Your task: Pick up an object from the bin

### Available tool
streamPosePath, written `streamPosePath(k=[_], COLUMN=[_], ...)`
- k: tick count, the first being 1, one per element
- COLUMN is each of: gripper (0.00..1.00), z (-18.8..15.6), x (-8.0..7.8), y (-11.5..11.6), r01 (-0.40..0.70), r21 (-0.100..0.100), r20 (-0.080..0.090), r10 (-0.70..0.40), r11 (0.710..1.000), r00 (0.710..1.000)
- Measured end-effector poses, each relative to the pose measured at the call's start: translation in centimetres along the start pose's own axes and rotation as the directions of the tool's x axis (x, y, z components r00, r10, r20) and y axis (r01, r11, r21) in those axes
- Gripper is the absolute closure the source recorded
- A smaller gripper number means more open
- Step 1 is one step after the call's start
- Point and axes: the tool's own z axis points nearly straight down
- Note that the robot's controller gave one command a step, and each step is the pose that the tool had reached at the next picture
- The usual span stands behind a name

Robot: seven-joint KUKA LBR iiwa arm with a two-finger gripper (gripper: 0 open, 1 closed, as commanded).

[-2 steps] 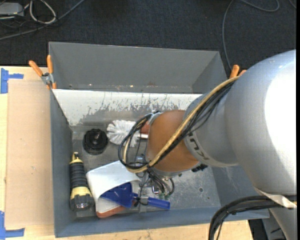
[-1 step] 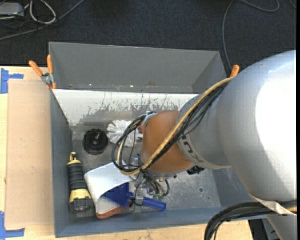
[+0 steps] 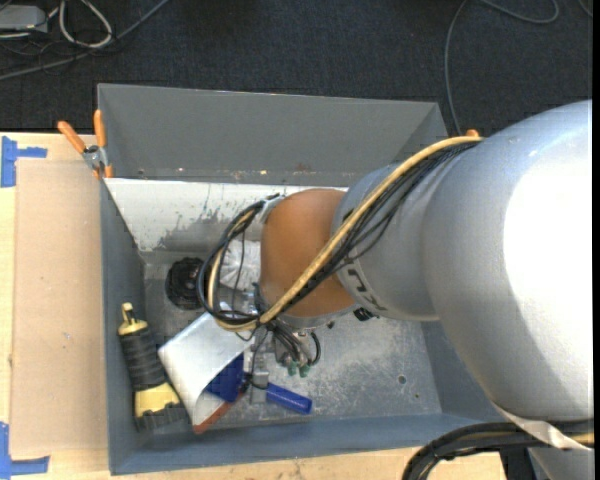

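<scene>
claw [image 3: 258, 370], one white box [image 3: 193, 356] — one blue tube [image 3: 289, 400]

The bin [image 3: 270, 133] holds five loose things. There is one white box [image 3: 192, 356]. One black-and-yellow tool [image 3: 145, 373] lies just left of the box and one black round thing [image 3: 185, 281] behind it. Two blue things lie to its right: a flat blue piece [image 3: 223, 378] touching it and a blue stick [image 3: 288, 400] beyond.

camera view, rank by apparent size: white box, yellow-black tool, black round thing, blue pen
1. white box, partly hidden by the arm
2. yellow-black tool
3. black round thing
4. blue pen
</scene>
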Motion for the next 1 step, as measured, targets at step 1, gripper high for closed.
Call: streamPosePath(k=[1], gripper=[1.0], z=[2.2], x=[2.02], y=[-2.67], r01=[-0.108], r21=[0.005], r20=[0.013], r10=[0.108], r11=[0.994], r00=[0.994])
